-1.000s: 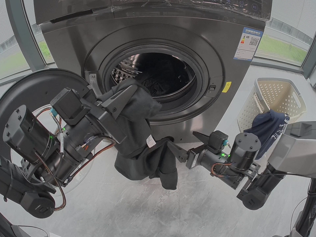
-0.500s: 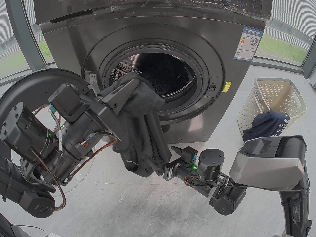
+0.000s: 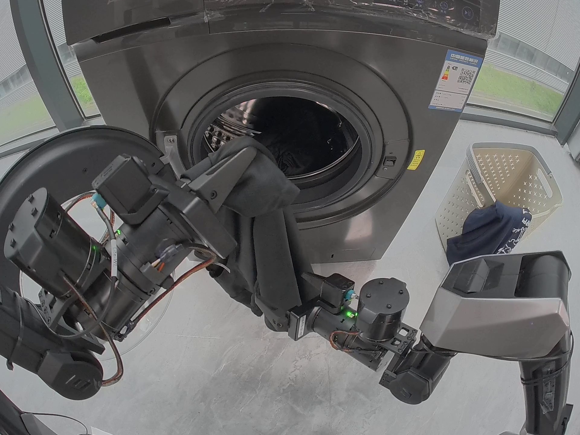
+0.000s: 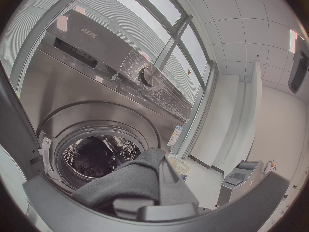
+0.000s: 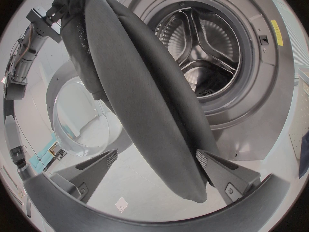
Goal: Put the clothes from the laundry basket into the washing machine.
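Note:
My left gripper [image 3: 244,164] is shut on a dark grey garment [image 3: 266,255], holding its top at the lower left rim of the washing machine's open drum [image 3: 290,134]. The cloth hangs down in a long fold. In the left wrist view the garment [image 4: 138,178] bunches over that gripper [image 4: 151,210]. My right gripper [image 3: 277,316] sits at the fold's lower end, near the floor. In the right wrist view the right gripper [image 5: 154,152] is open, and the garment [image 5: 145,107] hangs between its spread fingers [image 5: 222,171]. Dark clothes lie inside the drum [image 5: 206,87].
The round door [image 3: 66,158] stands swung open at the left, behind my left arm. A cream laundry basket [image 3: 513,170] leans on the floor at the right, with a navy garment [image 3: 492,231] spilling over its front rim. Bare grey floor lies in front of the machine.
My right arm has swung left and down, from beside the garment's spread hem to under its lower end. The hanging cloth has gathered into a narrow fold. The left arm has barely moved.

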You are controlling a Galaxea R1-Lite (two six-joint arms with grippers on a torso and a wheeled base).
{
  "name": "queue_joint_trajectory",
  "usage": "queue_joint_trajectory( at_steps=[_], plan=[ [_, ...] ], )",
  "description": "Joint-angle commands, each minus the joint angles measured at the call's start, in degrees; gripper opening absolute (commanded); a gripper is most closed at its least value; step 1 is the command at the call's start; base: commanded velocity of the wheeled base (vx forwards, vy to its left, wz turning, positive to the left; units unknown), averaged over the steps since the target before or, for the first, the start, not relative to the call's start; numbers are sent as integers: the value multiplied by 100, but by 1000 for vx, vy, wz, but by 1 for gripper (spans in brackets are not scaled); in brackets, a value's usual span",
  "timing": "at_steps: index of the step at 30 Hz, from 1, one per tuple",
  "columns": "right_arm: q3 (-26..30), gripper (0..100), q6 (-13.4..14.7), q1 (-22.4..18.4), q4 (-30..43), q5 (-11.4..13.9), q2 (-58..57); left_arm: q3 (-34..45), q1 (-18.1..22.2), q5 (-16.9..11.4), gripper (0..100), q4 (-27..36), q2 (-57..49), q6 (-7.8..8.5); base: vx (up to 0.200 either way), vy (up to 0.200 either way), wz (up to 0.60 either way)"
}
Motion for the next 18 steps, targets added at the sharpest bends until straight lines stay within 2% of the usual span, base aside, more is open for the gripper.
queue_joint_trajectory(
  at_steps=[1, 6, 16, 18],
  plan=[
    [-118, 100, -24, 72, 1, -2, -59, -16, 0, -2, 0, -4, 23, -2, 0, 0, 0],
    [-619, 100, -68, 37, 10, -11, 249, -16, 8, -2, 0, -4, -30, -2, 0, 0, 0],
    [-1279, 100, -174, -33, 72, 51, 636, -95, -9, 7, 0, -4, -65, -2, 0, 0, 0],
    [-1560, 100, -200, -77, 133, 200, 732, -95, -9, 7, 0, -4, -65, -2, 0, 0, 0]
  ],
)
